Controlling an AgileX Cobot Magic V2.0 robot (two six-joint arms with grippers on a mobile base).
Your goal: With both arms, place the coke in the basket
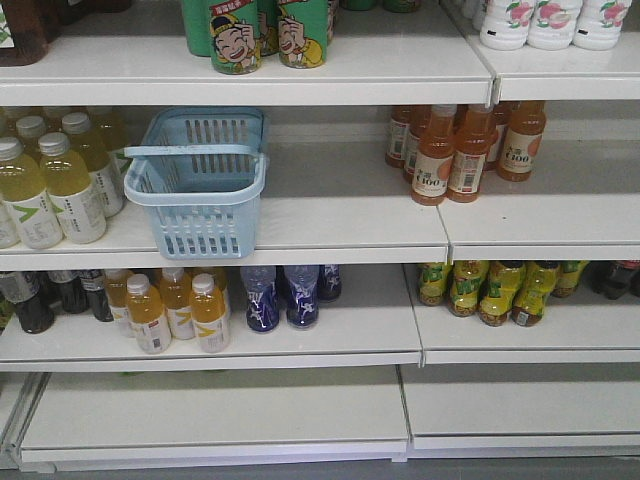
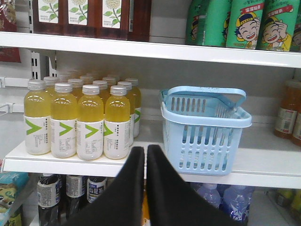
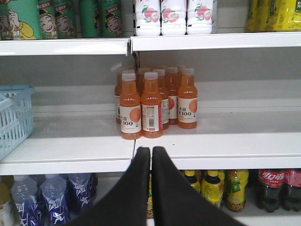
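The slim red coke bottle is not in any view. The light blue basket point(image 1: 198, 215) stands empty on the middle shelf, handle lying across its top; it also shows in the left wrist view point(image 2: 205, 141) and at the left edge of the right wrist view point(image 3: 13, 120). My left gripper point(image 2: 146, 151) is shut and empty, in front of the shelf edge just left of the basket. My right gripper point(image 3: 151, 151) is shut and empty, in front of the shelf edge below the orange drink bottles. Neither arm shows in the front view.
Yellow drink bottles point(image 2: 77, 120) stand left of the basket. Orange bottles point(image 3: 150, 103) stand to its right. Green cans point(image 1: 235, 40) are on the top shelf. Dark plastic cola bottles with red labels point(image 3: 271, 188) and blue bottles point(image 1: 282, 295) are on the lower shelf.
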